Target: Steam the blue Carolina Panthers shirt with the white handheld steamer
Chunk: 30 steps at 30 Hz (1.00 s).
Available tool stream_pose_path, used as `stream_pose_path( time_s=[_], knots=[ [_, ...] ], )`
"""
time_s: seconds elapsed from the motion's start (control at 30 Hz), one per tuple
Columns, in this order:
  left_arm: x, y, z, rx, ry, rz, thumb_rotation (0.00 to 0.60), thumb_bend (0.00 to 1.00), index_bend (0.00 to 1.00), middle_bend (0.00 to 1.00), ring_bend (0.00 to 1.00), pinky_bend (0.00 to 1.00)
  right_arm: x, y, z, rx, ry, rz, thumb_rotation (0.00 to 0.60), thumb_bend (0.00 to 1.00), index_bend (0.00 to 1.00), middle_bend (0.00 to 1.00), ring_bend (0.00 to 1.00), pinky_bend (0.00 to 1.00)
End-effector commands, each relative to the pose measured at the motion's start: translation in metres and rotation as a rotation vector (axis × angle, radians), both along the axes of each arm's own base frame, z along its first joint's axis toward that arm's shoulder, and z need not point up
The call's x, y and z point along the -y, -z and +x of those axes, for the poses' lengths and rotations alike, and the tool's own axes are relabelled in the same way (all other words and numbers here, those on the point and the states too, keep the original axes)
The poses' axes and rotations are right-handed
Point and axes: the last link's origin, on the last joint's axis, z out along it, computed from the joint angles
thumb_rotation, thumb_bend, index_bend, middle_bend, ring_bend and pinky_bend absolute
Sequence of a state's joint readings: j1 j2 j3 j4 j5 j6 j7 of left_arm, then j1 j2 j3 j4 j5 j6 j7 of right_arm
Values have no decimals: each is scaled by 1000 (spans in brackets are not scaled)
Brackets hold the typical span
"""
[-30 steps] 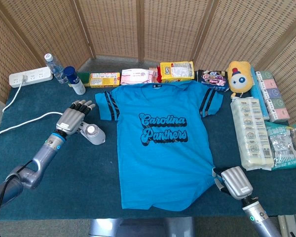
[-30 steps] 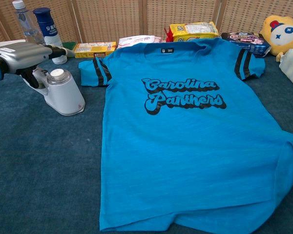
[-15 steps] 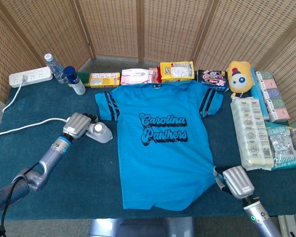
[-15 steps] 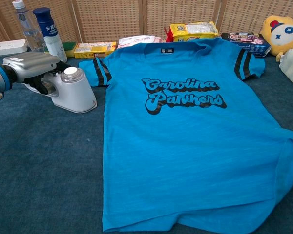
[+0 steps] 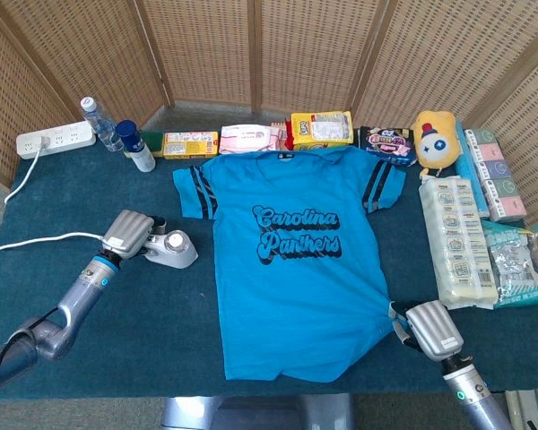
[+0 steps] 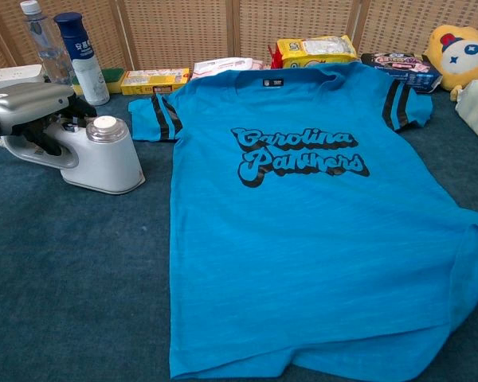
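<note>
matt blue cloth shirt [image 5: 296, 260], glossy white plastic steamer [image 6: 95, 155], napped dark cloth table cover [image 5: 152, 313], woven cane screen [image 5: 206, 49]

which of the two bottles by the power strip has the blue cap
The white bottle with the dark blue top, nearer the shirt. The other is a clear water bottle with a white cap, right next to the power strip.

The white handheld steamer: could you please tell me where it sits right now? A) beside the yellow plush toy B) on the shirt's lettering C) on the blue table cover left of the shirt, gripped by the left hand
C: the white handheld steamer stands on the blue table cover, left of the blue Carolina Panthers shirt, with the left hand gripping its handle.
</note>
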<state>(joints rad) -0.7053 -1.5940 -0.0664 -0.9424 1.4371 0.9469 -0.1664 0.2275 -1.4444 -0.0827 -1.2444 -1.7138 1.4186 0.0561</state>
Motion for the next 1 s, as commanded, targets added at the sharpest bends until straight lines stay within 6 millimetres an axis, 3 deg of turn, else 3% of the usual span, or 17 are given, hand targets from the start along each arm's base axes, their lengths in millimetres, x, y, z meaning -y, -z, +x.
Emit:
stream_pose_path(
  time_s=[0.03, 0.37, 0.63, 1.0],
  knots=[
    [2, -2, -2, 20, -15, 7, 600, 457, 632, 736, 656, 748, 0, 0, 0, -1, 1, 0, 600, 596, 665, 651, 692, 795],
    [7, -12, 2, 84, -7, 30, 600, 455, 645, 750, 667, 757, 0, -1, 1, -2, -1, -5, 600, 595, 667, 653, 695, 797],
    [11, -16, 27, 176, 43, 55, 600, 452, 668, 762, 675, 758, -1, -3, 2, 0, -7, -10, 600, 596, 669, 656, 697, 798],
    [16, 35, 81, 234, 135, 15, 600, 443, 668, 764, 675, 758, -5, -6, 4, 15, -9, -10, 600, 596, 673, 660, 700, 801]
  ],
)
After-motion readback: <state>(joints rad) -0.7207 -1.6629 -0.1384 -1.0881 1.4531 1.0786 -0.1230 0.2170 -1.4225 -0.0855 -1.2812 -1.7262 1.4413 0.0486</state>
